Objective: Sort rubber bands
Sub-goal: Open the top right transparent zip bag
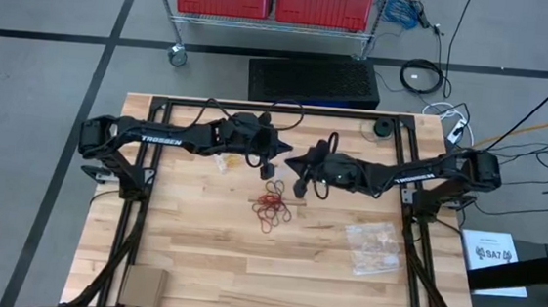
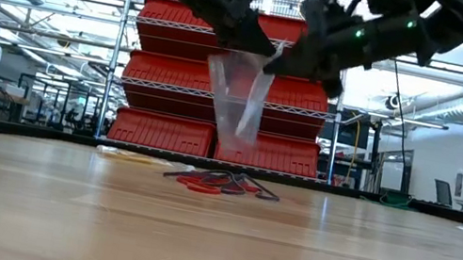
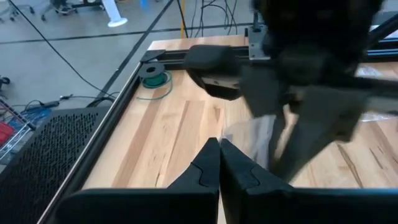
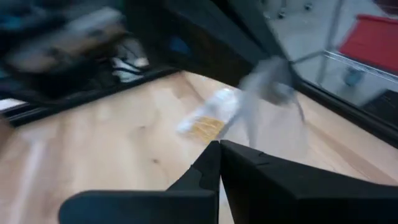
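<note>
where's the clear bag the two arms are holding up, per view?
High: hidden under the tools, centre.
Low: bag hangs top centre, above the red bands.
Left wrist: pale bag, centre, past the shut tool.
Right wrist: blurred, upper right.
Shared landmark: the band pile.

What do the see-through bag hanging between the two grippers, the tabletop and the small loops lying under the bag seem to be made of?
The clear bag, hanging between the left gripper and right gripper, looks like thin glossy plastic film: red bins show through it. The pale table looks like butcher-block wood, with visible strips and grain. The red and dark rubber bands appear elastic rubber, thin matte loops lying limp.
</note>
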